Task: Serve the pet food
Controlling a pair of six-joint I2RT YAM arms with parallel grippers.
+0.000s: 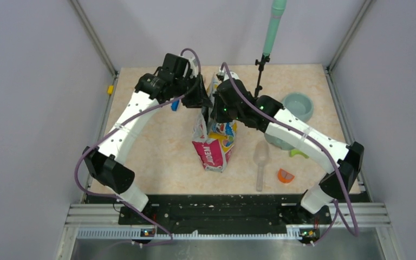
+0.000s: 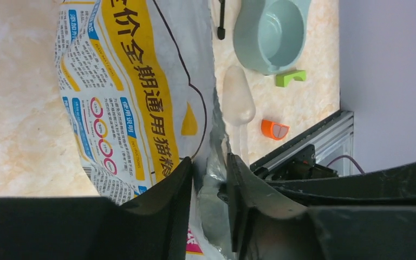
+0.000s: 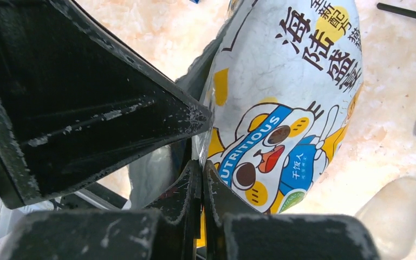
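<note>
While clamping the right gripper [image 3: 201,165] flat shut on the top lip of the crinkly yellow, white and pink pet-food bag [image 1: 215,146], holding the left gripper [image 2: 208,168] astride the other side of that same lip. Standing there with jaws part-way apart, crumpled foil edge between them and a sliver of gap showing on one side, so not plainly pinching yet.

Working, by the look of it, on the opening step: taking both sides of the mouth in hand. Not showing any brown kibble; presumably lying inside the bag, hidden.

Standing on its base near the middle of the pale marbled table [image 1: 157,151], just left of the clear plastic scoop [image 1: 261,157] and well apart from the round pale-green bowl [image 1: 298,105] at the far right.

Calling next, probably, for finishing the left pinch, then drawing the two grips apart to spread the mouth, gently enough to avoid tipping the bag or slipping off the foil.

Pointing mouth-up toward both grippers: long axis running upright or nearly so, cartoon-cat face looking toward the bowl side.
</note>
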